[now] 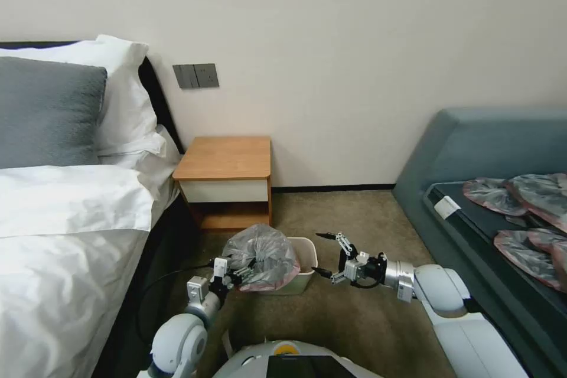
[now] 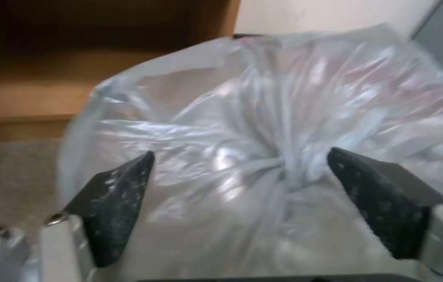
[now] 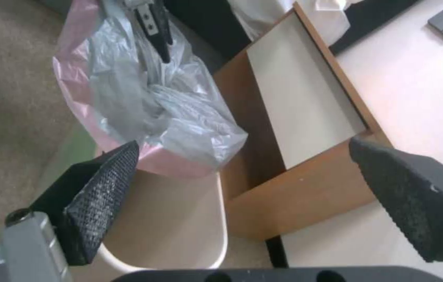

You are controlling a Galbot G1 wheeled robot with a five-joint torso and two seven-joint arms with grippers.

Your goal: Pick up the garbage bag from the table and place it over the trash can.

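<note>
The garbage bag (image 1: 260,254) is a crumpled grey bundle with a pinkish rim, lying over the left part of the cream trash can (image 1: 307,251) on the carpet. My left gripper (image 1: 243,274) is at the bag's near-left side. Its fingers are open in the left wrist view, with the bag (image 2: 263,129) bulging between them. My right gripper (image 1: 322,254) stands open just right of the can's rim, holding nothing. The right wrist view looks past it at the bag (image 3: 153,102), the can's bare inside (image 3: 180,219) and the table (image 3: 305,188). The table (image 1: 224,156) stands behind the can with a bare top.
A bed with white linen (image 1: 65,230) runs along the left. A blue-grey sofa (image 1: 472,147) on the right carries several flattened grey-pink bags (image 1: 525,207). Open carpet (image 1: 354,319) lies in front of the can.
</note>
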